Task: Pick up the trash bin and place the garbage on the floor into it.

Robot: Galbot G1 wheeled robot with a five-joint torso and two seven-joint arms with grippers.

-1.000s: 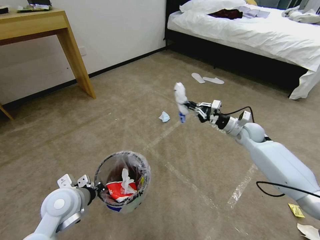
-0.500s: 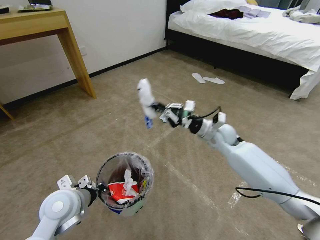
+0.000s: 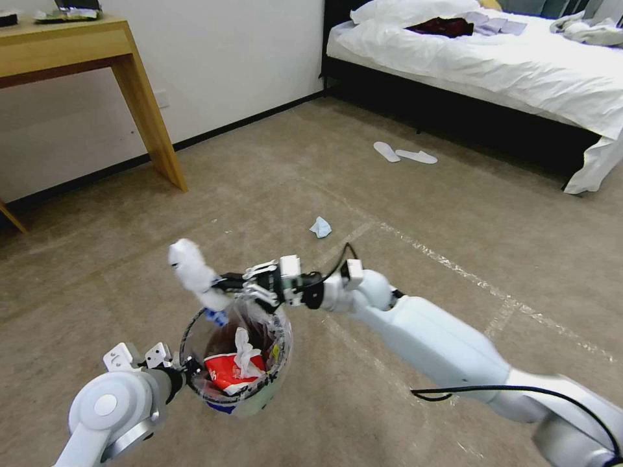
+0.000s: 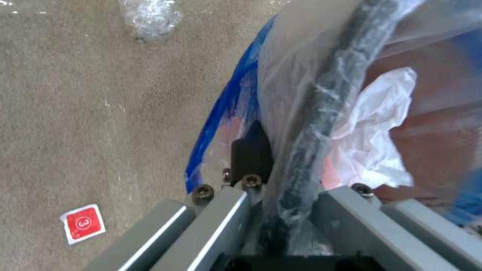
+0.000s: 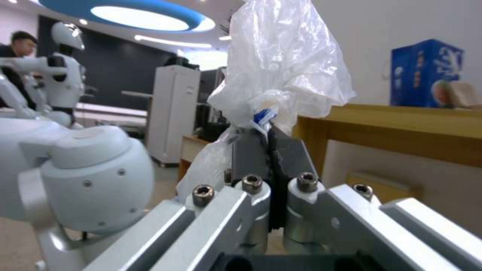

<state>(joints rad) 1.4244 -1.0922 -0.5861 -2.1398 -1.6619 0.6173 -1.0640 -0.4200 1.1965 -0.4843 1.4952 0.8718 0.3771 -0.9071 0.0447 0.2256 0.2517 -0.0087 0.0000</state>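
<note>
The floor keeps one bluish scrap well beyond the trash bin; the bin, already part-filled, hangs from the left gripper, jaws clamped on its rim; right gripper, jaws pinching a white wad, moves toward the bin, well above that rim, unreleased

Left gripper clamped on bin rim.
Dark rim with crinkly clear liner pinched between fingers; white tissue inside. Carpet beside: red square tag, crumpled clear plastic.
</note>
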